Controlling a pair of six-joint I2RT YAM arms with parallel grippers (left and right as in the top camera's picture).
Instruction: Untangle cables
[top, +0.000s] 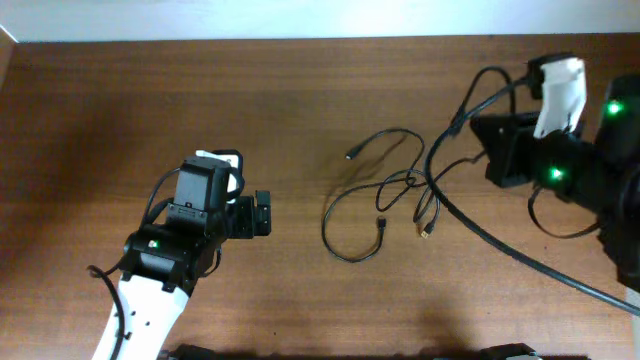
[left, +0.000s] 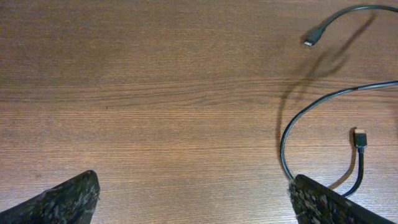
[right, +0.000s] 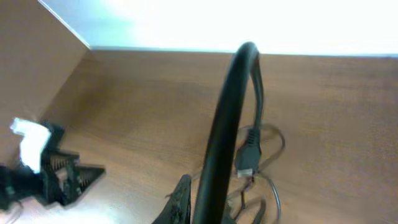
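The thin black cables lay tangled on the brown wooden table. The left end effector was spread wide. The right end effector was shut.

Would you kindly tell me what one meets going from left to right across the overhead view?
The left claw, open → the cables, looping loosely mid-table → the right arm at the right edge.

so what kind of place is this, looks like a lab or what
Probably a robotics lab or test bench rather than a home desk: a left arm and a right arm stand at a wooden table, with thin black cables lying between them and a plain pale wall behind.
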